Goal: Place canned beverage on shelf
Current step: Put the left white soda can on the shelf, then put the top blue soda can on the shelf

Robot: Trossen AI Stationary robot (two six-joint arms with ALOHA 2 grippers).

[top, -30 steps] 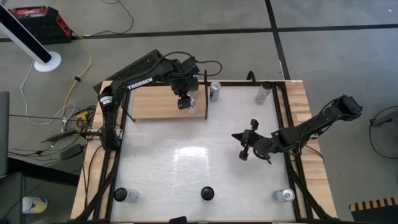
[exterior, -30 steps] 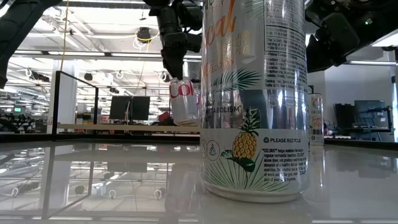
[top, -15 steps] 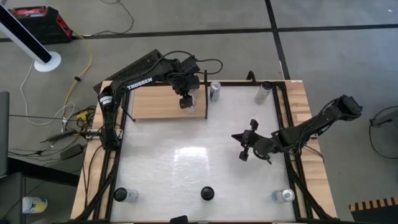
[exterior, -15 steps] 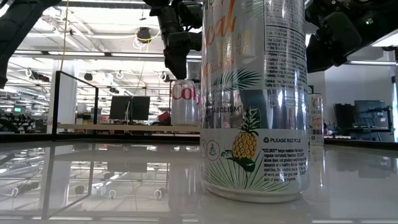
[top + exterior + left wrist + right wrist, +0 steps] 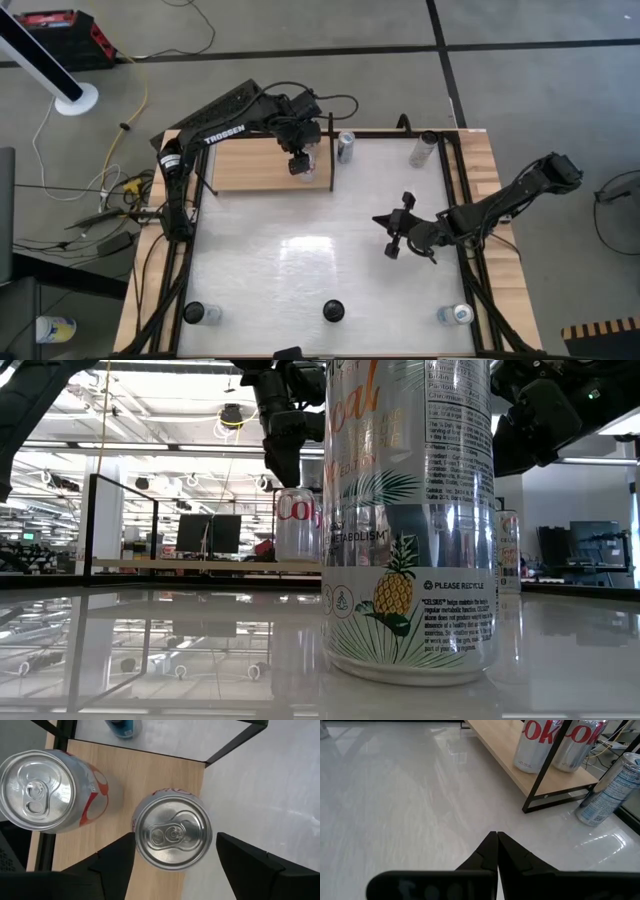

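The wood-grain shelf (image 5: 255, 165) with black rails stands at the table's far left. Two silver-and-red cola cans stand upright on its right end: one (image 5: 172, 835) directly under my left gripper (image 5: 175, 837), the other (image 5: 40, 790) beside it. My left gripper (image 5: 298, 162) points down, open. Its fingers stand on either side of the can's top, with a thin gap showing at one finger (image 5: 235, 855). The can also shows in the low view (image 5: 297, 525). My right gripper (image 5: 392, 235) is shut and empty over the table's right half.
Other cans stand on the white table: two near the far edge (image 5: 345, 147) (image 5: 424, 150) and three along the near edge (image 5: 195, 313) (image 5: 333, 311) (image 5: 456, 315). The middle near one fills the low view (image 5: 410, 520). The shelf's black corner post (image 5: 235, 740) is close to my left gripper.
A second ago the cola can hung tilted under my left gripper, just above the shelf. It has come down and now stands upright on the shelf's right end. Nothing has visibly moved in the last half second.
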